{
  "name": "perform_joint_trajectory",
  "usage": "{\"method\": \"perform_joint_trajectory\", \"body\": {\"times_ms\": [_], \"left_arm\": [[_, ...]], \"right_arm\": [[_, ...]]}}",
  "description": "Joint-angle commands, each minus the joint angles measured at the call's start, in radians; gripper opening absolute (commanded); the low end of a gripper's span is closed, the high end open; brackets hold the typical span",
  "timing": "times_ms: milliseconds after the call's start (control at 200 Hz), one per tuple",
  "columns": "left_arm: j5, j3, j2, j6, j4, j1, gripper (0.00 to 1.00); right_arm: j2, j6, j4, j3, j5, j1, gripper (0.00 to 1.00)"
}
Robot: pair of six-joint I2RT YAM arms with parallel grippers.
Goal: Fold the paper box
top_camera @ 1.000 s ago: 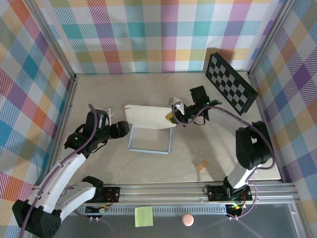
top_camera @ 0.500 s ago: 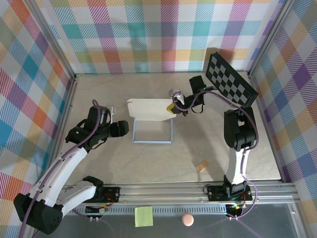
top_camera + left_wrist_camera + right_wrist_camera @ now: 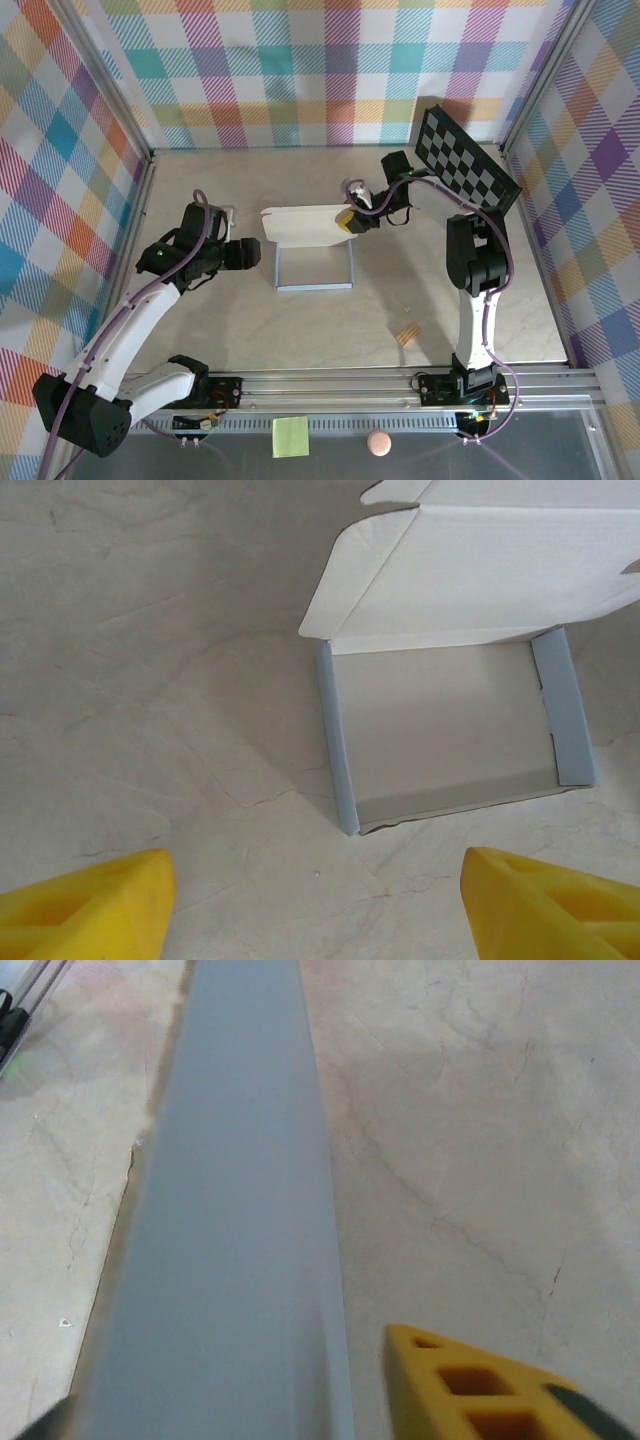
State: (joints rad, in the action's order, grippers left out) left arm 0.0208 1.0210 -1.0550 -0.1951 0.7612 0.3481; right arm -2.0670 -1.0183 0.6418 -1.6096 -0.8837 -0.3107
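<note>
The paper box (image 3: 315, 268) lies mid-table as a shallow grey tray with blue-grey side walls. Its pale lid (image 3: 305, 227) stands raised along the far edge. My right gripper (image 3: 348, 220) is at the lid's right end, part open and opening; in the right wrist view the grey lid panel (image 3: 240, 1210) runs away beside one yellow finger (image 3: 480, 1390), and the other finger is hidden behind the panel. My left gripper (image 3: 245, 255) hovers open just left of the box. In the left wrist view the tray (image 3: 445, 725) and lid (image 3: 470, 575) sit ahead of the gripper (image 3: 318, 870), untouched.
A black-and-white checkerboard panel (image 3: 465, 165) leans at the back right. A small tan piece (image 3: 407, 335) lies on the table in front of the box, to the right. A yellow-green sticky note (image 3: 290, 436) and a pink ball (image 3: 378, 442) sit beyond the front rail.
The box has slid right and a little farther back with my right gripper on its lid. My left gripper has barely moved, still open.
</note>
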Motion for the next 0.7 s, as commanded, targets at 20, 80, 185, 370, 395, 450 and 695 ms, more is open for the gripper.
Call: {"method": "perform_joint_trajectory", "body": {"times_ms": [20,80,185,370,395,450,695], "left_arm": [[0.008,0.054,-0.020,0.073,0.008,-0.012,0.75],[0.013,0.059,-0.032,0.098,0.001,-0.011,0.75],[0.017,0.058,-0.050,0.129,-0.012,-0.012,0.75],[0.005,0.022,-0.058,0.147,-0.090,-0.012,0.75],[0.004,0.013,-0.057,0.145,-0.106,-0.012,0.75],[0.000,-0.012,-0.049,0.134,-0.143,-0.012,0.75],[-0.010,-0.149,-0.029,0.076,-0.363,-0.012,0.76]], "right_arm": [[0.119,0.093,-0.054,0.041,-0.023,0.017,0.46],[0.163,0.161,-0.111,0.083,-0.001,0.023,0.50],[0.235,0.264,-0.162,0.146,0.033,0.028,0.55],[0.345,0.437,-0.151,0.225,0.137,0.028,0.57],[0.362,0.470,-0.165,0.242,0.154,0.029,0.57],[0.403,0.561,-0.213,0.289,0.207,0.029,0.57],[0.551,0.851,-0.408,0.491,0.334,0.028,0.60]]}}
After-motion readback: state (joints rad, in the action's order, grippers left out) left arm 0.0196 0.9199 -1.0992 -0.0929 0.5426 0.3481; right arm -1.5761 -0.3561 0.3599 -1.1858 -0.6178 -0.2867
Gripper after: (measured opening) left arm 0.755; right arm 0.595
